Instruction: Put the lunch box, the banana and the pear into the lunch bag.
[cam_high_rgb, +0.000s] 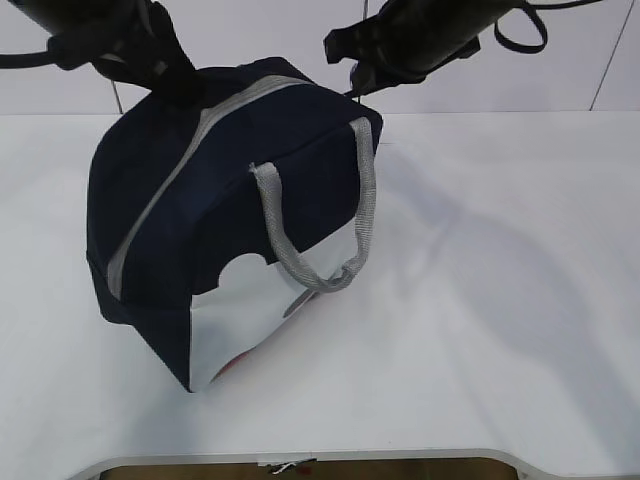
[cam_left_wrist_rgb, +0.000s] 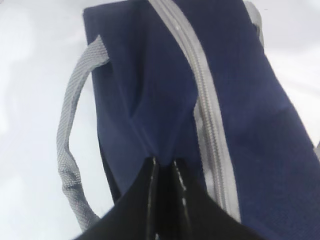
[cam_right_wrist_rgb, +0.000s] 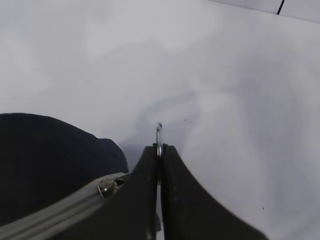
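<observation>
The navy lunch bag (cam_high_rgb: 200, 230) stands on the white table, its grey zipper (cam_high_rgb: 205, 135) running closed over the top. My left gripper (cam_left_wrist_rgb: 163, 159) is shut on a pinched fold of the lunch bag's blue fabric (cam_left_wrist_rgb: 150, 90) just left of the zipper (cam_left_wrist_rgb: 207, 110). It meets the lunch bag's far top-left corner (cam_high_rgb: 185, 88). My right gripper (cam_right_wrist_rgb: 159, 146) is shut on the metal ring pull (cam_right_wrist_rgb: 159, 131) at the zipper's end (cam_right_wrist_rgb: 107, 186), at the lunch bag's far right corner (cam_high_rgb: 358, 88). The lunch box, the banana and the pear are out of view.
A grey webbing handle (cam_high_rgb: 320, 265) hangs over the lunch bag's white side panel (cam_high_rgb: 250, 320). The other handle (cam_left_wrist_rgb: 67, 140) droops on the far side. White table (cam_high_rgb: 500, 300) extends to the right and front of the lunch bag, with the table's front edge (cam_high_rgb: 400, 455) close by.
</observation>
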